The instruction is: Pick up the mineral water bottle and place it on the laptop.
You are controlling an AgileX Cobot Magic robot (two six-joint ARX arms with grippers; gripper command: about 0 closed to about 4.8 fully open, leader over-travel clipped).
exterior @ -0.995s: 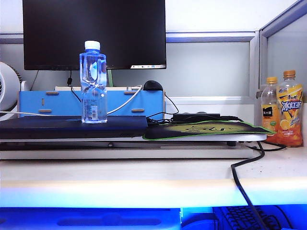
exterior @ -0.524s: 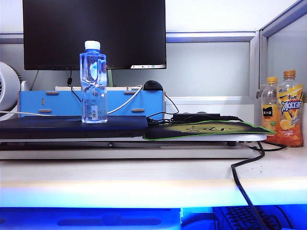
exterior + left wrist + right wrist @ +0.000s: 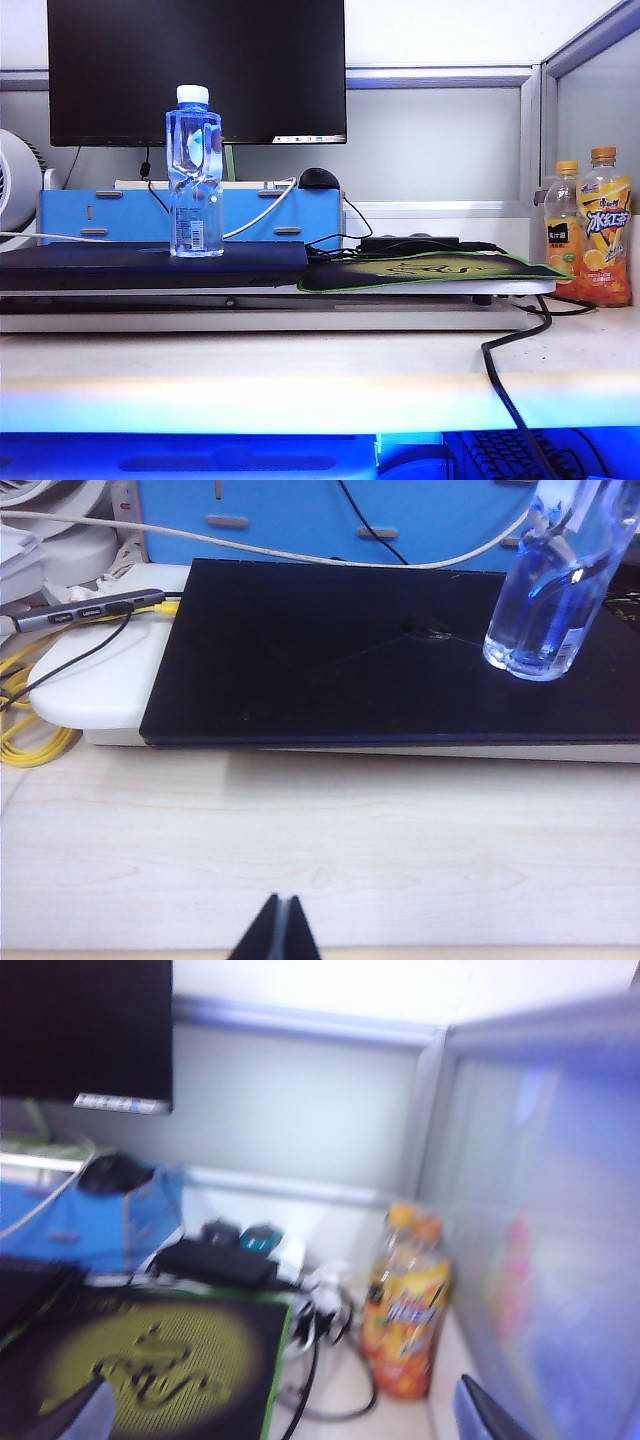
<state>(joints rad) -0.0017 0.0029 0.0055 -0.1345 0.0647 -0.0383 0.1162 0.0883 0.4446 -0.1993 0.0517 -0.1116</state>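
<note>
the water bottle [image 3: 195, 175] is clear with a blue tint and a white cap. the laptop [image 3: 330, 655] beyond the black left gripper [image 3: 277, 930] is plain black. ahead of the right gripper [image 3: 290, 1410], whose dark fingertips stand far apart, the mouse mat [image 3: 150, 1370] is black, green-edged, with a yellow-green snake emblem. beside it, the juice bottles [image 3: 405, 1310] are orange and yellow. the box [image 3: 190, 212] is bright blue.
</note>
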